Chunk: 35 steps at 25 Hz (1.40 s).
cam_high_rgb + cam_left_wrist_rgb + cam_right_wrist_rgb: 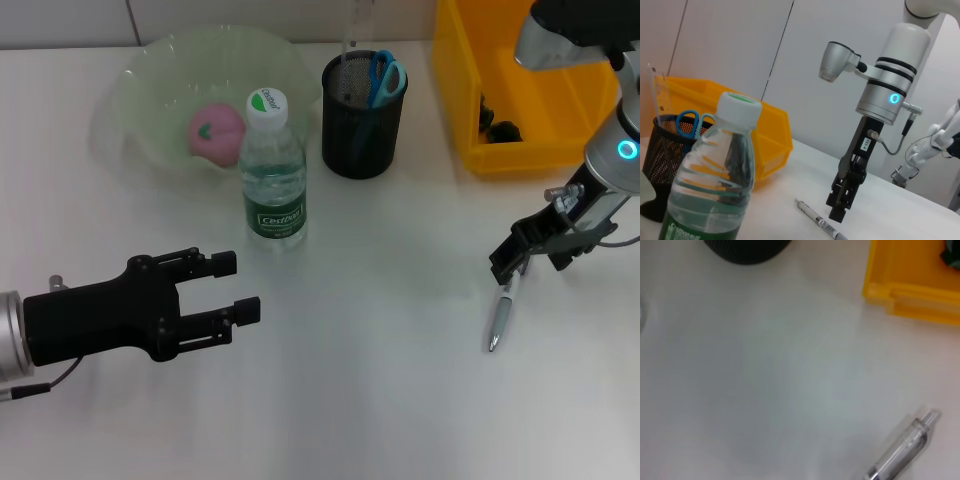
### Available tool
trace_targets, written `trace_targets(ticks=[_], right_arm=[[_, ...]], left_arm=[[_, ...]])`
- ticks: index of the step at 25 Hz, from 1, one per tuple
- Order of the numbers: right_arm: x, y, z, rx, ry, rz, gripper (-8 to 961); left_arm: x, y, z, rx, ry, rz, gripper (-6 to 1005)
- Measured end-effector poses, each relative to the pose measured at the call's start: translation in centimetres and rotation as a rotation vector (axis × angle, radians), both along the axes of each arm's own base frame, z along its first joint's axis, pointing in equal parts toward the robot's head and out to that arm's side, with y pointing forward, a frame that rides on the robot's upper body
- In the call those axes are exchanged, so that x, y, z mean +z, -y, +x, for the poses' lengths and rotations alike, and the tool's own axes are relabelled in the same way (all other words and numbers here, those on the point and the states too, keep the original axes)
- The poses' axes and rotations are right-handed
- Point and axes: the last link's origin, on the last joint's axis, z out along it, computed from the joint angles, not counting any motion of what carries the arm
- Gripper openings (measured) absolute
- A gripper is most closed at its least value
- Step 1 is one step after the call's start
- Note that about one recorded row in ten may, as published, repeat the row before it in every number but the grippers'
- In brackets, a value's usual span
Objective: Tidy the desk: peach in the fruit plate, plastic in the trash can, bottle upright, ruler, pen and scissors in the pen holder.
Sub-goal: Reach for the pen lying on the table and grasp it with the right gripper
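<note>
One job looks left on this surface (380,400): the pen (499,318) lies flat near the right edge, on its own, well apart from the pen holder (363,112) at the back. The right tool (512,262) hangs directly over the pen's upper end, pointing down at it, its jaws parted; my read is that it's lined up for the pickup, low and close because a thin pen lying flat gives little to catch. Everything else seems sorted: the peach (216,131) sits in the fruit plate (155,75) at the back left, the bottle (272,170) stands upright just in front of it, and the scissors (384,76) and ruler (352,28) poke out of the mesh holder. The yellow trash can (470,110) occupies the back right corner with something dark inside. The left tool (233,288) hovers near the front left, jaws spread and gripping nothing, probably parked out of the way. The surface is plain white; pale wall panels rise behind it.
</note>
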Motion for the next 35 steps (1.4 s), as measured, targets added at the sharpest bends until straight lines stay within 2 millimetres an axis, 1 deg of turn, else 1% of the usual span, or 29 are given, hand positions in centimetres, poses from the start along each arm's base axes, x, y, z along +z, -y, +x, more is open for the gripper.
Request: trace_targets(ticks=[7,21,35], right_arm=[[0.0,-0.7,-0.5,0.020,0.071,-0.019,771],[-1.0,-1.2,-0.1,0.044,0.075,0.000,770],[-2.1,-1.3,0.2,0.065,0.103,-0.020,770]], left_arm=[[-0.1,0.1,-0.1,-0.002,-0.001,0.002,709],[-0.4,0.3,-0.2,0.001,0.003,-0.002,708],[-0.4,0.2,-0.4,0.008,-0.002,0.002,708]])
